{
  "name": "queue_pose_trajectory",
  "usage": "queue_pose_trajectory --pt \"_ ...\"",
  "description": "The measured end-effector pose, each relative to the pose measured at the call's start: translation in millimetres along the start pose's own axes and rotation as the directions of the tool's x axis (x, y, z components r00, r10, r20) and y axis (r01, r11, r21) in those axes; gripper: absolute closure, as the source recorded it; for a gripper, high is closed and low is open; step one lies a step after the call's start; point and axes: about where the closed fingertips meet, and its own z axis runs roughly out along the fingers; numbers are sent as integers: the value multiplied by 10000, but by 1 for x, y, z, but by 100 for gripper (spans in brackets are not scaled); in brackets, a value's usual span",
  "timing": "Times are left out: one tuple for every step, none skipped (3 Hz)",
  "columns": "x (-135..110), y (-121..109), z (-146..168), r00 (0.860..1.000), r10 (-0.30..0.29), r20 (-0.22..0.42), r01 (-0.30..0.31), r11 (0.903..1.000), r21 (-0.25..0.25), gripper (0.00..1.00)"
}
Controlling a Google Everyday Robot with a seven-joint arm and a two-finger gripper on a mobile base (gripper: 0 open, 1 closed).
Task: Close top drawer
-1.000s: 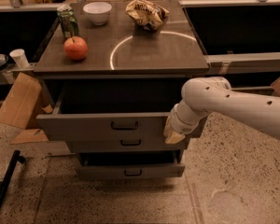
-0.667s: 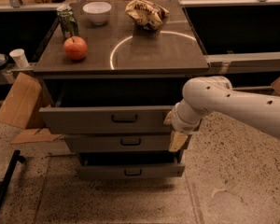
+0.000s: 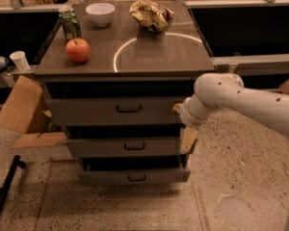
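The top drawer is a wide grey drawer with a small black handle. It stands a little way out of the grey cabinet, with a dark gap above its front. My gripper, on the white arm that comes in from the right, is against the right end of the top drawer's front. Below it, the middle drawer and the bottom drawer also stand partly out.
On the cabinet top are a red apple, a green can, a white bowl and a snack bag. A cardboard box and a white cup are to the left. A black bar lies at the lower left.
The top drawer has slid back into the cabinet and now sticks out much less. My gripper has moved inward with the drawer's right end.
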Motion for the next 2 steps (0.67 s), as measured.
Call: queue_pose_trajectory --pt "-1 4 -1 10000 -1 5 1 10000 9 0" --pt "-1 -5 -24 9987 -108 495 66 9963 853 0"
